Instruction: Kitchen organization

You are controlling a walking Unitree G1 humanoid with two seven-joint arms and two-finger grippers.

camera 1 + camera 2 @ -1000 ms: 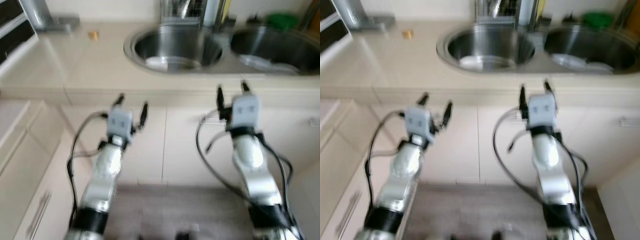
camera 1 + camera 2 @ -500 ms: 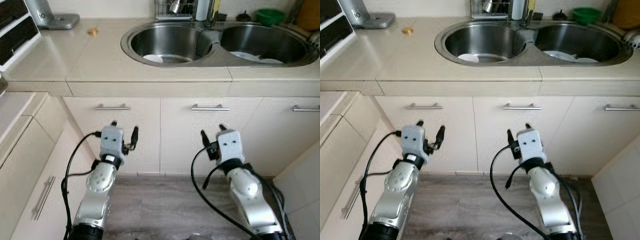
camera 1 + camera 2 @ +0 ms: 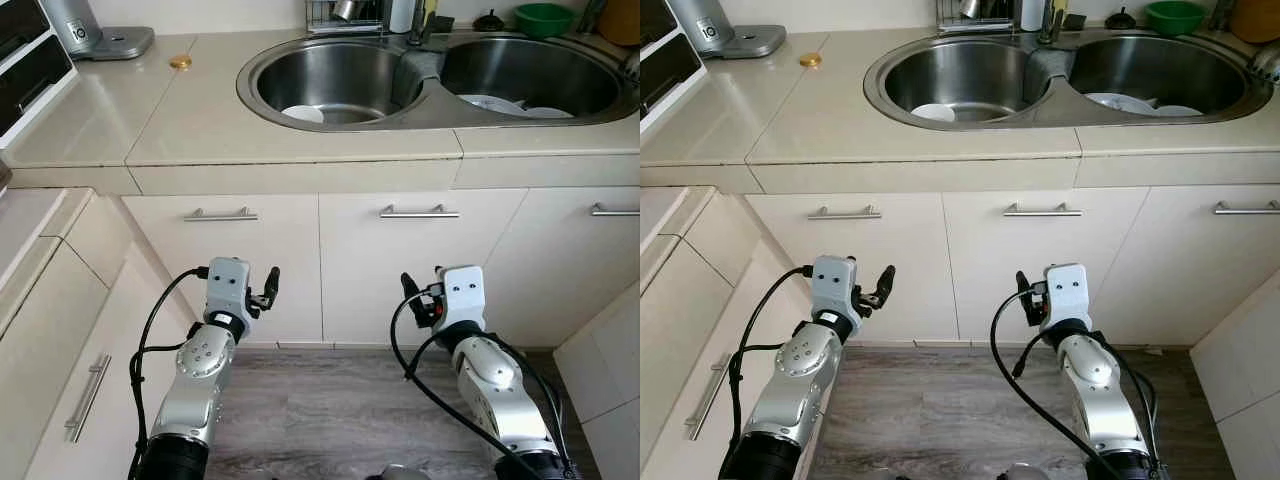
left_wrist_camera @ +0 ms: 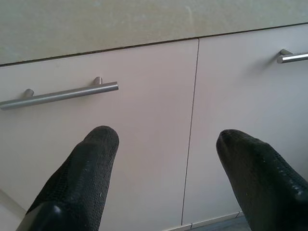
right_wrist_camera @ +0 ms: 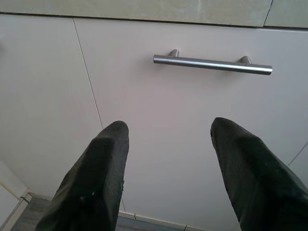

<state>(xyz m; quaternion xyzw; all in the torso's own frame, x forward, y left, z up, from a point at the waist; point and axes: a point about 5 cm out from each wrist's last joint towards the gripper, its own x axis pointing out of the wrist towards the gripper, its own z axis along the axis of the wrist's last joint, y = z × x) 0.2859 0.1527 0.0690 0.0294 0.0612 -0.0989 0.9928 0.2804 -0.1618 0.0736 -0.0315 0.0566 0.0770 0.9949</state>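
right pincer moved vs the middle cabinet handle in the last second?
Yes. The right pincer has dropped: a second ago its fingertips were up at the counter edge, now they sit below the middle cabinet handle, open and empty.

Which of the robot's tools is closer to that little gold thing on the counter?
Left. The left tool hangs open low before the cupboard doors, on the same side as the gold thing, far below it. The right tool, also open, hangs further across, under the sink.

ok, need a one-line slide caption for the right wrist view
Right gripper open, empty, facing a closed cream cabinet door below its steel bar handle.
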